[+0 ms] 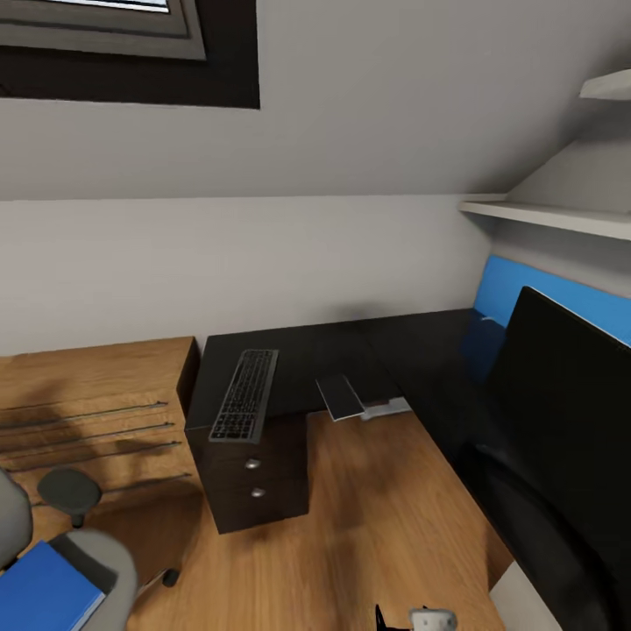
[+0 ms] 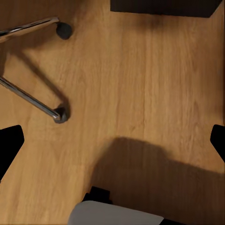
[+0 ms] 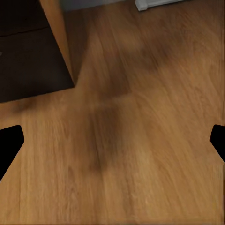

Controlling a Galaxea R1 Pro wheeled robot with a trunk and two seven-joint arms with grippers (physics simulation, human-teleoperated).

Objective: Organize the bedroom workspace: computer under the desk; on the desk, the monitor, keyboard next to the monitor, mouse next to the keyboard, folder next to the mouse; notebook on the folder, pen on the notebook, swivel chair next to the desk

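Observation:
The black-topped desk [image 1: 324, 346] with its blue back panel [image 1: 526, 289] wraps the corner. Lying on its left wing, above the drawer unit [image 1: 254, 478], is the black keyboard [image 1: 243, 394]. A small grey notebook [image 1: 340, 396] rests at the desk's inner edge, with a pale item [image 1: 386, 408] beside it that is too small to name. The black monitor [image 1: 561, 412] stands close at the right. The blue folder [image 1: 44, 592] sits on the swivel chair [image 1: 105, 561] at the lower left. My left gripper [image 2: 112, 143] and right gripper [image 3: 112, 140] hang open over the wooden floor, holding nothing.
A light-wood dresser [image 1: 88, 394] stands left of the desk. The chair's chrome legs and casters [image 2: 60, 115] lie near my left gripper. White shelves [image 1: 543, 215] hang above the monitor. A light-grey corner [image 1: 526, 605] shows at the lower right.

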